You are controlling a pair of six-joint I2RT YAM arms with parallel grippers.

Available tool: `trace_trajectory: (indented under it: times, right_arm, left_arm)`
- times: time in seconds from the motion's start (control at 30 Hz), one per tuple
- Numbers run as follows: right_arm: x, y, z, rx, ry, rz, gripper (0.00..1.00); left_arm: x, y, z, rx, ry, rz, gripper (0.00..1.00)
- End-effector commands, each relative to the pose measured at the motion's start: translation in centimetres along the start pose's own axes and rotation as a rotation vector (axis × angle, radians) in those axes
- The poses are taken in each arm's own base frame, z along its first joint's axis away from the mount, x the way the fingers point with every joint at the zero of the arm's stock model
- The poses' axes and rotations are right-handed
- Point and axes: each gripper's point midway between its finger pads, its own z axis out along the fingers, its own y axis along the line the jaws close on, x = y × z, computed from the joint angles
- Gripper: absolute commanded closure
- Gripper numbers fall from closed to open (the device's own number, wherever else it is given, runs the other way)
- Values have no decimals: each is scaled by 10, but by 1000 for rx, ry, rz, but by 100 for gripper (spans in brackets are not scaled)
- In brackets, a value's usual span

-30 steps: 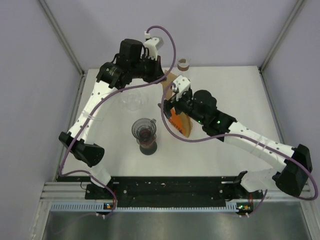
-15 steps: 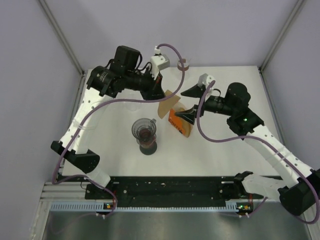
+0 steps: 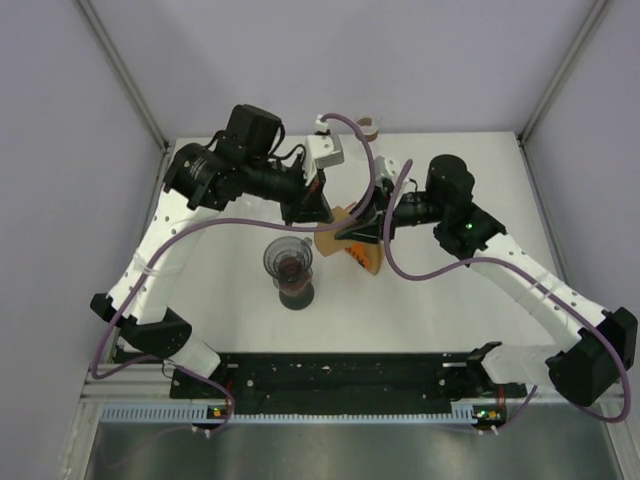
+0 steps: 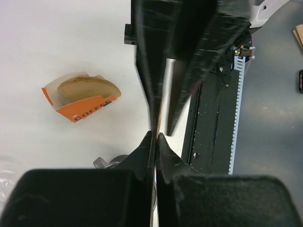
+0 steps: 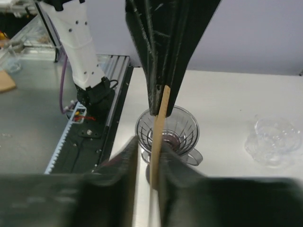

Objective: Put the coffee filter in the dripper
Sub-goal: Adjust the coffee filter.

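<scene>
The left pincer (image 4: 155, 142) is clamped shut on the brown paper coffee filter (image 3: 334, 238). It holds the filter edge-up in the air above the white worktop (image 3: 440, 320), near the clear ribbed dripper (image 3: 288, 258) and not in it. The right pincer (image 5: 149, 146) has a finger on either side of the filter's edge; I cannot tell whether it pinches the paper. The orange filter box (image 4: 80, 100) lies on the worktop, its dark lettering reading COFFEE.
</scene>
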Motion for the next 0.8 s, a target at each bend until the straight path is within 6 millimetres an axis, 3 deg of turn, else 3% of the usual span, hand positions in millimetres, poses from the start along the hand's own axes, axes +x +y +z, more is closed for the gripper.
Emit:
trace_trajectory:
  times: [0.0, 0.03, 0.07, 0.1, 0.17, 0.23, 0.3, 0.37, 0.4, 0.6, 0.77]
  right_arm:
    - [-11, 18, 2, -108, -10, -27, 97]
    - [-11, 19, 1, -109, -9, -40, 100]
    - [-6, 20, 0, -108, 7, -31, 100]
    - [-4, 23, -2, -113, 15, -34, 100]
    - [-3, 28, -5, -127, 23, -51, 100]
    - [-4, 36, -7, -157, 21, -65, 100]
    - [-4, 40, -9, -171, 23, -69, 100]
    - [-4, 41, -9, -175, 24, -68, 100]
    - [-5, 42, -9, -178, 24, -68, 100]
    - [-9, 47, -11, -198, 15, -75, 100]
    - [-12, 50, -13, -198, 12, -79, 100]
  left_arm:
    - [-6, -8, -6, 11, -25, 35, 100]
    - [-7, -10, -8, 10, -27, 41, 100]
    - [-7, -12, -11, 9, -24, 45, 87]
    - [-7, -13, -16, -2, -21, 56, 63]
    - [-3, -11, -23, -49, -9, 68, 32]
    - [1, -6, -33, -114, -9, 86, 23]
    - [4, -11, -36, -102, -14, 86, 28]
    - [3, -21, -38, -62, -26, 82, 51]
    - [2, -24, -38, -47, -33, 80, 55]
    - [18, -20, -21, -1, 12, 31, 53]
    - [16, -27, -14, 66, -7, 21, 52]
